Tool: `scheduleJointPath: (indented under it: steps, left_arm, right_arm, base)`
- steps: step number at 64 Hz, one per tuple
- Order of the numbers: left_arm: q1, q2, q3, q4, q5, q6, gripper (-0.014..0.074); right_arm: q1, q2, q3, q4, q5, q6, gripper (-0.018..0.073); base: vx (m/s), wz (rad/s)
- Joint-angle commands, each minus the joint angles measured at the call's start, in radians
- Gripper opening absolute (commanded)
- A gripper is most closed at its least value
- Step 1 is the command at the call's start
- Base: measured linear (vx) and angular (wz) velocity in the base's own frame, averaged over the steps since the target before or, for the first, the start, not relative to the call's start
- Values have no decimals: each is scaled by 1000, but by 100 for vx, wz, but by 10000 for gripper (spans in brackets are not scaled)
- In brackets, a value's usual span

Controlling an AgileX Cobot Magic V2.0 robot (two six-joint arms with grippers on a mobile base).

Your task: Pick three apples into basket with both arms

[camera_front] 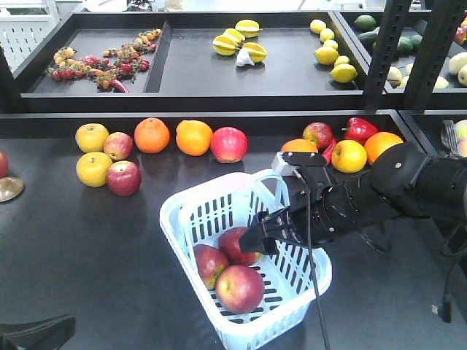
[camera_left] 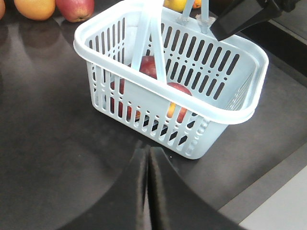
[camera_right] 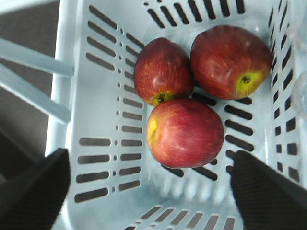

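Observation:
The pale blue basket (camera_front: 175, 219) stands on the dark table, handle up. Three dark red apples lie in it: one nearest (camera_front: 239, 288), one left (camera_front: 209, 262), one behind (camera_front: 237, 244). In the right wrist view they sit close together (camera_right: 184, 132) (camera_right: 162, 71) (camera_right: 230, 61) on the slotted bottom (camera_right: 100, 96). My right gripper (camera_front: 266, 237) (camera_right: 151, 189) hangs open over the basket, empty, its fingers (camera_right: 36, 187) wide apart. My left gripper (camera_left: 147, 158) is shut with nothing in it, low over the table to the left of the basket (camera_left: 225, 110).
Behind the basket lies a row of fruit: yellow apples (camera_front: 92, 137), red apples (camera_front: 228, 144), oranges (camera_front: 152, 135) and a red pepper (camera_front: 360, 129). A raised shelf (camera_front: 204, 98) holds starfruit and lemons. A black upright post (camera_front: 387, 44) stands at the back right.

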Motion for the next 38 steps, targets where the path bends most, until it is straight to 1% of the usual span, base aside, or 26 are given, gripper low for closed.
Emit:
scheduleJointPath:
  steps: [1, 6, 7, 11, 12, 16, 20, 30, 38]
  left_arm:
    - [-4, -2, -28, -23, -37, -9, -6]
    - [-4, -2, -28, -23, -37, -9, -6]
    - [-4, -2, -28, -23, -37, -9, -6]
    - [-4, -2, -28, -23, -37, -9, -6]
    - [-4, -2, -28, -23, -37, -9, -6]
    - [-4, -2, -28, -23, -37, -9, -6]
    - [-4, -2, -28, -23, -37, -9, -6]
    - [-4, -2, -28, -23, -37, -9, -6]
    - [-4, -2, -28, -23, -37, -9, -6]
  right_arm:
    - [-2, -67, -27, 25, 48, -28, 498]
    - [-2, -101, -27, 17, 90, -49, 347]
    - [-2, -113, -27, 13, 102, -54, 300]
    - [-2, -150, -27, -3, 133, -74, 169]
    - [-2, -166, -27, -9, 138, -78, 120]
    - [-2, -219, -27, -32, 166, -90, -20]
    - [-2, -272, -27, -47, 194, -90, -15]
    - [-2, -465, -26, -122, 271, -89, -8]
    - [-2, -643, 20, -184, 254, -90, -6]
  base:
    - [0, 0]
    - [0, 0]
    - [0, 0]
    - [0, 0]
    - [0, 0]
    - [0, 0]
    - [0, 0]
    - [0, 0]
    - [0, 0]
